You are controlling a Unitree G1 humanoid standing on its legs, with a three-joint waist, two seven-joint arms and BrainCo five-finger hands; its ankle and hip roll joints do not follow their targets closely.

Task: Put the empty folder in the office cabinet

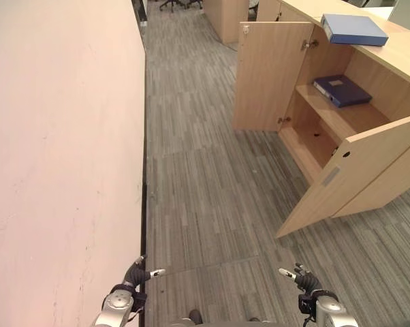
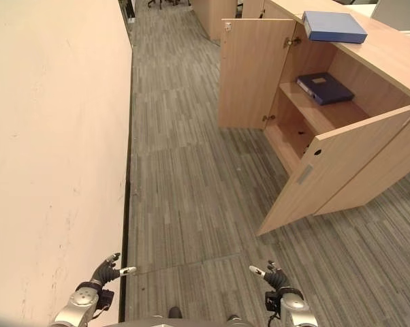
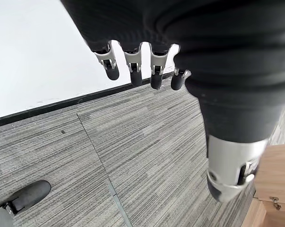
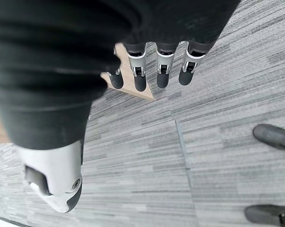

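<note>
hanging empty, both hands (folder atop cabinet).

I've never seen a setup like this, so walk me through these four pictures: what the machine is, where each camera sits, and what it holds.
This is a two-legged humanoid robot. Two pictures come from cameras in its head, looking down at a carpeted office floor. The other two come from its wrists, looking along each hand. The left hand and right hand hang low, fingers relaxed, holding nothing. Ahead to the right stands a wooden cabinet with both doors open. One blue folder lies on top of it; a darker folder lies on its shelf.
</note>
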